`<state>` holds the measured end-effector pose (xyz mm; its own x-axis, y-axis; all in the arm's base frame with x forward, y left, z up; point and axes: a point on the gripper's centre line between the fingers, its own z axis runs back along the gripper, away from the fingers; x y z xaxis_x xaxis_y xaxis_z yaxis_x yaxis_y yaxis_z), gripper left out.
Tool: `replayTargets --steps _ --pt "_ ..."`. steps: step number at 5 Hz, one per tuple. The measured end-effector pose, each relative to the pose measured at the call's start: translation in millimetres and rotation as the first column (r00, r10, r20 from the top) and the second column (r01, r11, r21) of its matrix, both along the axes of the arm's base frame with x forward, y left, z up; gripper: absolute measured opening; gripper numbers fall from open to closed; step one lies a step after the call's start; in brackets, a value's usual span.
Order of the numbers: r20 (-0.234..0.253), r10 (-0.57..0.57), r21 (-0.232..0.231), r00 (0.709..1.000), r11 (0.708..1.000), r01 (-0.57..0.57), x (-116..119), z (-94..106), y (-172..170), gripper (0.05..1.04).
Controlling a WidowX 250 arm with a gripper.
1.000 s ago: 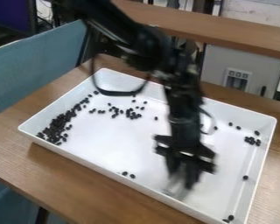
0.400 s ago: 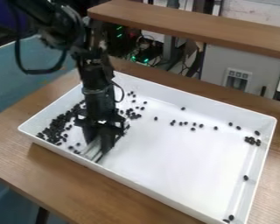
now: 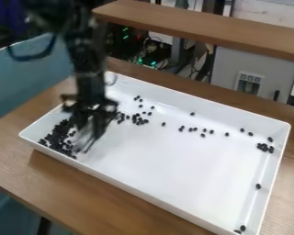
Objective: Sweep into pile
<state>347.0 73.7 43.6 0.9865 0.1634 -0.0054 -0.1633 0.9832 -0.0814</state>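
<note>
Black pincer [image 3: 86, 144] shifted closer to bean heap [image 3: 56, 137] in tray [image 3: 143, 195]; blurred, cannot tell whether spread.

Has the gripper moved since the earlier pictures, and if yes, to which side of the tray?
Yes. Judged against the tray, the gripper has moved toward the picture's left, now close to the dark pile.
</note>
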Motion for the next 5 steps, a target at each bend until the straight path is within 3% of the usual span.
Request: replayTargets --steps 1,2,3,4,5 --pt "0.057 -0.084 0.018 0.995 0.996 0.084 13 24.0 -47 0.381" --pt "0.077 -0.117 -0.010 0.990 0.993 0.118 17 26.7 -67 0.381" --pt "0.136 -0.203 -0.051 0.970 0.976 0.212 34 40.4 -111 0.381" --pt "0.079 -0.302 -0.110 0.950 0.944 0.310 43 16.4 -168 0.381" --pt "0.067 -0.310 -0.126 0.948 0.940 0.316 63 6.0 -207 0.381"
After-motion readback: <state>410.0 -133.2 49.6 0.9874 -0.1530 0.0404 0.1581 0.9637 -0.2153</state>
